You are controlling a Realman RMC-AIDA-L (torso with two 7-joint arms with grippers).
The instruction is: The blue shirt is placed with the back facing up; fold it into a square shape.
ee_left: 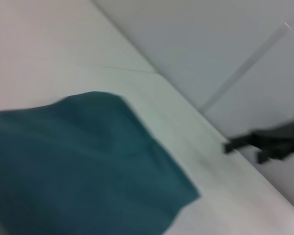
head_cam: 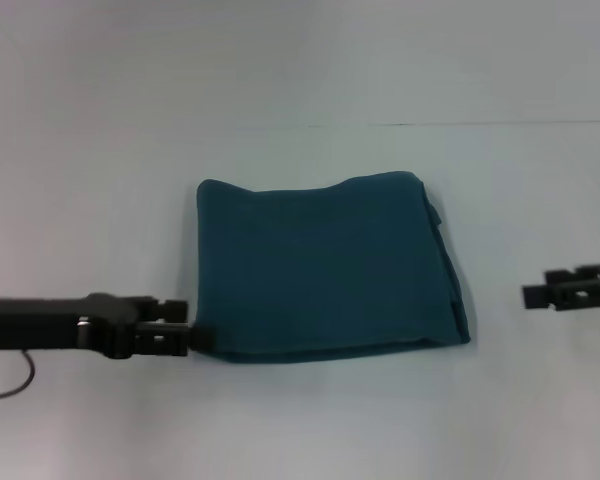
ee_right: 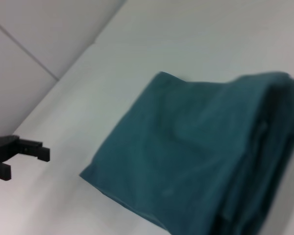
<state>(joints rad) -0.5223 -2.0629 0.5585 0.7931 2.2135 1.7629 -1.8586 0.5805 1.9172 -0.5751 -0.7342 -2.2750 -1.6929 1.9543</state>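
The blue shirt lies folded into a rough square in the middle of the white table, with stacked layers showing along its right edge; no lettering shows. It is also in the left wrist view and the right wrist view. My left gripper is raised above the table beside the shirt's near left corner, open and holding nothing; the right wrist view shows this left gripper slightly apart from the cloth. My right gripper hovers open well off the shirt's right side, also seen in the left wrist view.
The white table extends around the shirt on all sides. A thin seam line runs across the surface behind the shirt. A dark cable hangs under my left arm.
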